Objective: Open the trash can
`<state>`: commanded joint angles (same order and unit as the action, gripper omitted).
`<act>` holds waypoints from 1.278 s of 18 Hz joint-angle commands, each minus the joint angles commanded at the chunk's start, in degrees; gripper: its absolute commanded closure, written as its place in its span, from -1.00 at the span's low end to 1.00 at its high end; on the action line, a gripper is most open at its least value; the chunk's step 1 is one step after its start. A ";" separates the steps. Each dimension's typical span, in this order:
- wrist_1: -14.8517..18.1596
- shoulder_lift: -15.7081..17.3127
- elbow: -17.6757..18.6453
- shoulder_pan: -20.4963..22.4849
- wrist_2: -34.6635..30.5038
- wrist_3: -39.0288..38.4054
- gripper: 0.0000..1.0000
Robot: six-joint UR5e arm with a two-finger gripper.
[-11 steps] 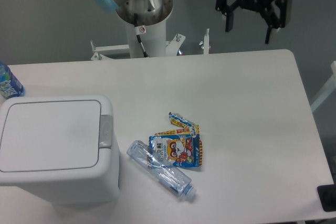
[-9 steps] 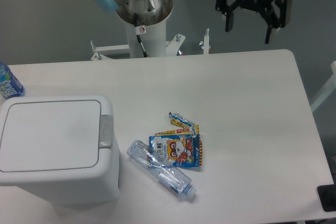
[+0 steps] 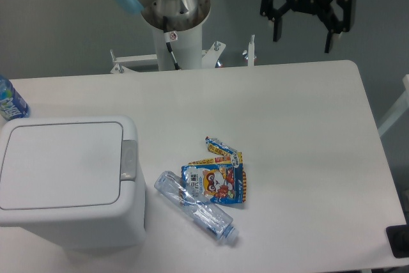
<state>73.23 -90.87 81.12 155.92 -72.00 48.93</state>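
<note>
Hanging above the far edge of the white table [image 3: 300, 107], the gripper [image 3: 304, 36] has its two black fingers [image 3: 278, 30] spread wide apart with nothing between them — a blue light glows on the body just above them. The fingertips point down toward the table's back right part and touch nothing.

Well away from the jaws, toward the near left corner of the table, stands the trash can [image 3: 67, 180] — a boxy white bin with rounded corners. Its flat lid is down and lies level, and the small grey push-button tab [image 3: 129, 160] sits on the side of the top that faces the jaws, along the lid's right edge.

Between the bin and the jaws, though much nearer the bin, lie three loose things. A crushed clear plastic bottle [image 3: 197, 207] rests on its side just beside the bin's right wall, angled away toward the near edge. Touching it on the side toward the jaws is a blue snack packet [image 3: 215, 183] with a cartoon animal on it, and a smaller yellow and blue wrapper [image 3: 220, 148] overlaps that packet's far edge.

Farthest from the jaws, at the table's left edge behind the bin, part of a blue-labelled bottle [image 3: 9, 101] shows. The arm's base column [image 3: 176, 27] stands behind the table, to one side of the jaws.
</note>
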 joint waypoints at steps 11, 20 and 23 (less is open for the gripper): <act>-6.26 -2.37 1.41 -6.23 7.23 -21.59 -1.00; -7.66 -6.86 1.58 -15.20 9.07 -35.57 -1.00; -7.93 -8.09 1.58 -17.22 8.73 -35.92 -1.00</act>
<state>65.30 -98.96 82.71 138.70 -63.28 13.01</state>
